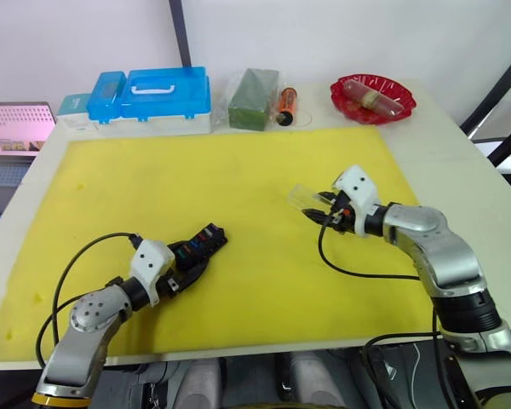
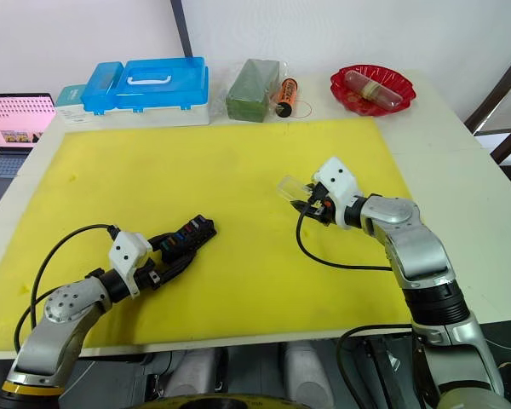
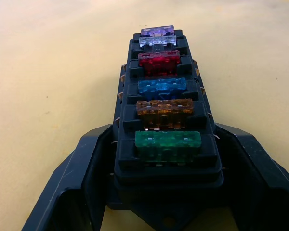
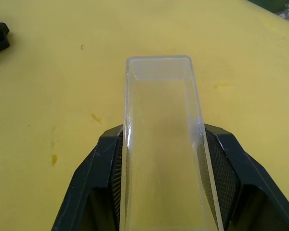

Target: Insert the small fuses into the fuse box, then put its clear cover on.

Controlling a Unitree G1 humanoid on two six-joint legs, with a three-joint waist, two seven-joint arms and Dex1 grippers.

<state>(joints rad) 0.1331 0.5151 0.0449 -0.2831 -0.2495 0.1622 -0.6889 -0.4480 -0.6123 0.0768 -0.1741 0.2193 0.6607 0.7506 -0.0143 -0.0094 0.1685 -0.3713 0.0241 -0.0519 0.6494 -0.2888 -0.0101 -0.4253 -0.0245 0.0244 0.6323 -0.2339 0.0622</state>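
The black fuse box (image 3: 166, 120) lies on the yellow mat (image 1: 238, 196) at the front left, clamped at its near end by my left gripper (image 1: 186, 266). Several small fuses (image 3: 159, 89) sit in its slots in a row: green, orange, blue, red, grey and purple. My right gripper (image 1: 324, 213) is over the mat's right half, shut on the clear cover (image 4: 161, 144), which sticks out from the fingers toward the left. The cover (image 1: 305, 198) is held above the mat, well apart from the box.
Along the table's far edge stand a blue-lidded case (image 1: 153, 98), a wrapped green block (image 1: 254, 100), an orange tube (image 1: 287, 106) and a red dish (image 1: 372, 100). A laptop (image 1: 13, 136) sits off the table's left side.
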